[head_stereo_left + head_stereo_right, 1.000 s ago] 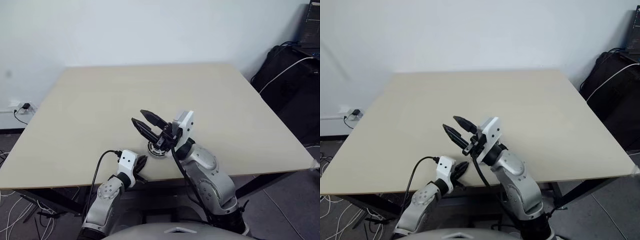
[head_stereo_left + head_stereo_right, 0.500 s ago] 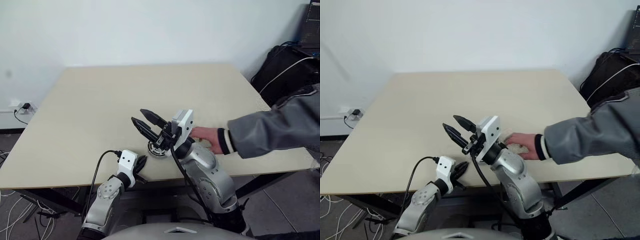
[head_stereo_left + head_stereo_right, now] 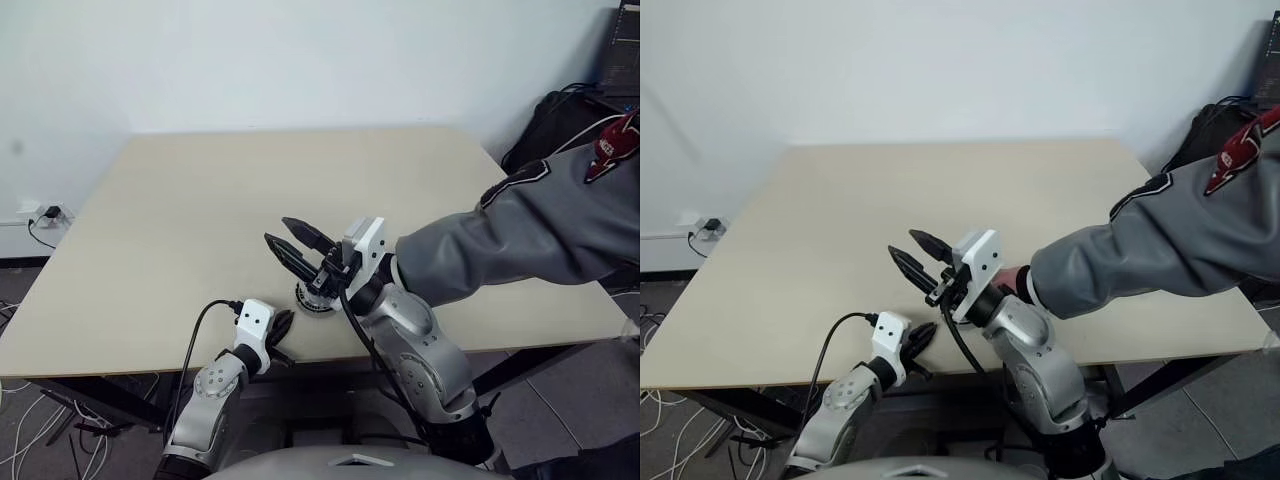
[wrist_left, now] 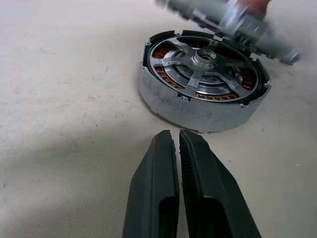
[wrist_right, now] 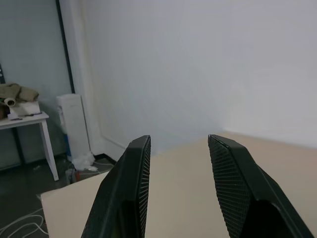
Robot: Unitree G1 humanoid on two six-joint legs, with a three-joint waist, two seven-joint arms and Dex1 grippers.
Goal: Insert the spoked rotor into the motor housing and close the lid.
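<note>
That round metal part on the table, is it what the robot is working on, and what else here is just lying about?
For the job:
- round silver motor housing with copper windings, silver spoked rotor seated inside
- blurred grey disc above it, possibly the lid

Just about:
- person's grey sleeve
- black bags
- white wall socket

Spoked rotor (image 4: pixel 205 62) inside motor housing (image 4: pixel 198 106)

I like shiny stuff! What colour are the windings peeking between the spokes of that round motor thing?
Copper-orange, under the silver spoked rotor inside the motor housing. Best in the left wrist view.
</note>
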